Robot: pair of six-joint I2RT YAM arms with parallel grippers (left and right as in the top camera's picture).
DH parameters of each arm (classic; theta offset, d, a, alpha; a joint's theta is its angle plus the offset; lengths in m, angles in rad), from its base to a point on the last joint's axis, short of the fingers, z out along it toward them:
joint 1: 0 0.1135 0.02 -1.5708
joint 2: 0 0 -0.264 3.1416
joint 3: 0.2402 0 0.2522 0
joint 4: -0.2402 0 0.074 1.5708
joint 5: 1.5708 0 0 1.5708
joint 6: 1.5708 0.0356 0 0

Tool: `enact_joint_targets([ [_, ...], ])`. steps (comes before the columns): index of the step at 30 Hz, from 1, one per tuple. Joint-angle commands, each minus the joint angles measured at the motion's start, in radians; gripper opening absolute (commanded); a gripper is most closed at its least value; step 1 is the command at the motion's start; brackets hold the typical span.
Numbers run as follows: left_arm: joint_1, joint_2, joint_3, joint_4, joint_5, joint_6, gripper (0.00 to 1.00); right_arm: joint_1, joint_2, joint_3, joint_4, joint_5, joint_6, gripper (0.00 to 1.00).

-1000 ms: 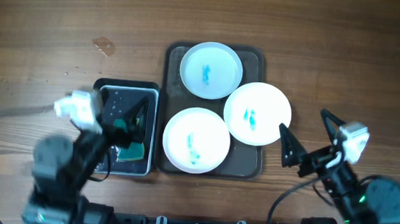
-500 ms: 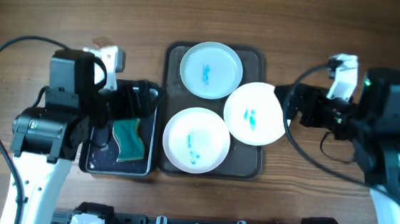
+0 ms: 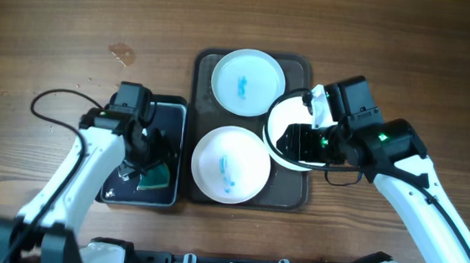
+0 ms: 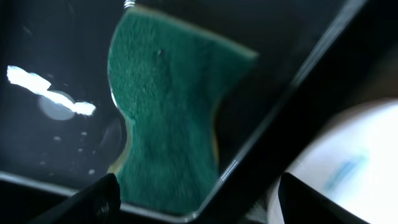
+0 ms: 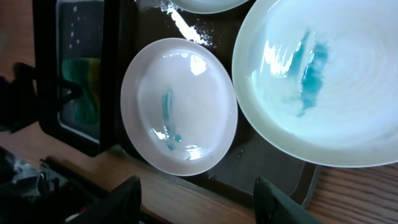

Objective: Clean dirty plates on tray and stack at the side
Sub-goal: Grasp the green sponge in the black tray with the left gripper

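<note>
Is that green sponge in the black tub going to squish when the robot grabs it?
Probably yes. The sponge has a fuzzy, porous green face and a narrow waist, so it likely squashes and bends. It looks light for its size. The tub around it shines with droplets, so the sponge may be wet, a bit heavier and slippery.

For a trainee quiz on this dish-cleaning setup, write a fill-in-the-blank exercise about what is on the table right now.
The tray holds ___ white plates.
The green sponge lies in a ___ bin left of the tray.
The left gripper hangs over the green ___, fingers apart.
The right gripper hangs over the plate on the tray's ___ side.
Missing words: three; black; sponge; right.
</note>
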Motion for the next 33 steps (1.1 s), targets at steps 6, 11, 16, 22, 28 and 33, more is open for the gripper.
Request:
enact_joint_targets([
  [6, -0.002, 0.188, -0.03, 0.118, -0.018, -0.03, 0.04, 0.006, 0.003, -0.007, 0.008, 0.03, 0.027, 0.57],
  [11, -0.002, 0.156, 0.105, 0.035, -0.025, 0.047, 0.08, -0.018, -0.006, -0.006, 0.008, 0.194, 0.146, 0.53],
  [16, -0.002, 0.149, 0.183, -0.044, -0.06, 0.121, 0.58, -0.063, -0.039, -0.007, 0.042, 0.039, -0.03, 0.55],
  [22, -0.003, 0.178, 0.163, 0.026, -0.106, 0.121, 0.39, -0.021, 0.02, -0.123, -0.015, -0.062, -0.079, 0.52],
  [28, -0.005, 0.214, 0.079, 0.158, -0.038, 0.12, 0.34, 0.044, 0.024, -0.248, 0.077, -0.08, -0.104, 0.51],
  [33, -0.005, 0.225, 0.049, 0.168, -0.032, 0.125, 0.18, 0.08, 0.03, -0.336, 0.222, -0.076, -0.029, 0.55],
])
